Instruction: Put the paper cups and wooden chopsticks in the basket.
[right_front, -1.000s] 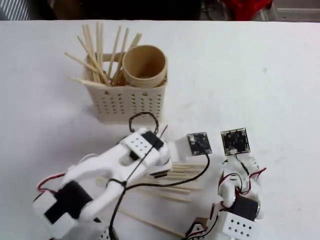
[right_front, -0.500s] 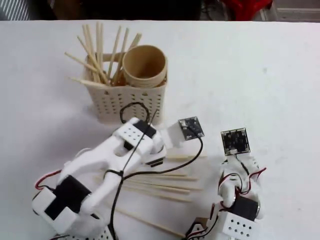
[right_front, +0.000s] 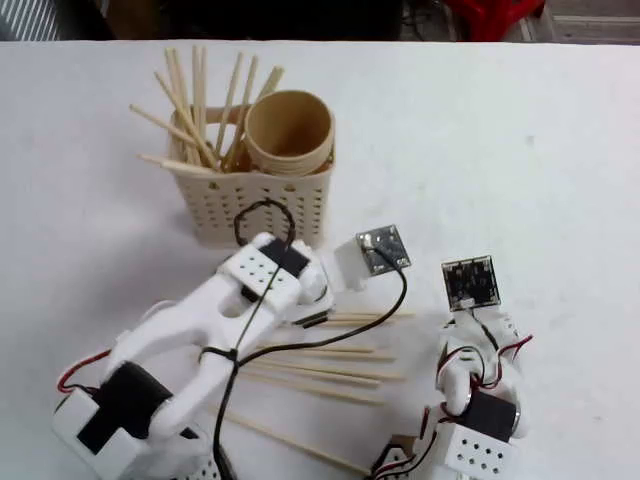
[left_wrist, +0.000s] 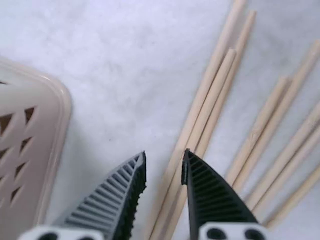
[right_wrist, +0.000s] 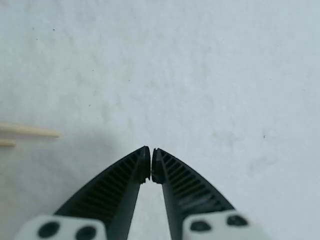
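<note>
Jaws of the left gripper (left_wrist: 164, 162) stand slightly apart and empty; the right gripper (right_wrist: 151, 162) is closed on nothing.
From above, the basket (right_front: 262, 205) holds a paper cup (right_front: 290, 128) and many chopsticks (right_front: 200, 100), while loose sticks (right_front: 335, 365) lie on the table (right_front: 520, 150) before it. On the left wrist camera, three sticks run between the jaws, likely lined up for a pinch. On the right wrist camera the gripper rests over bare table.

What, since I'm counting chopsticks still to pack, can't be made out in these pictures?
- High view: the left arm covers part of the loose chopsticks, so no sure count.
- High view: paper cups nest in the basket; their number is hidden.
- Left wrist view: the picture's edges cut off the chopsticks and basket beside the left end effector.
- Right wrist view: the edge cuts two chopsticks down to their tips.
</note>
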